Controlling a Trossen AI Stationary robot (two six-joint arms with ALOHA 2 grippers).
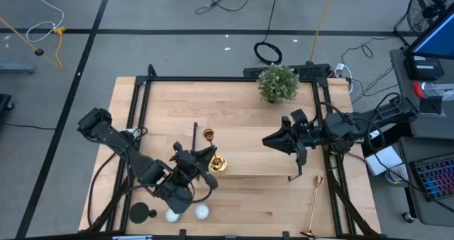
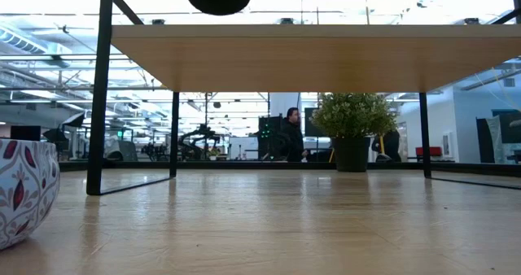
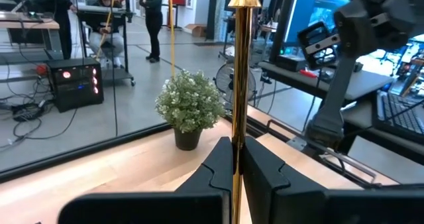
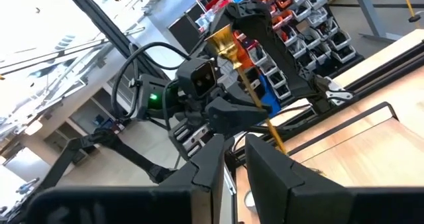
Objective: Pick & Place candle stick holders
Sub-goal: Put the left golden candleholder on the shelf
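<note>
Shiny gold candlestick (image 3: 237, 85), a thin bright stem between black fingers (image 3: 218, 168). Second gold candlestick (image 1: 313, 204) flat on pale blond wood table (image 1: 241, 190). Short black holder (image 1: 141, 213) with round base. Two white bowls (image 1: 201, 212), round. Black metal frame (image 1: 213, 78) round the table edge. Stand (image 2: 309, 55): light wood top, black legs. Green leafy plant (image 1: 277, 82) with whitish tips, in a black pot (image 3: 187, 138). Dark, near-black arms; right gripper (image 4: 235, 151) black too. White bowl (image 2: 24, 189) patterned with dark red and grey leaf shapes. Grey floor, black cables, yellow cords (image 1: 320, 13).
</note>
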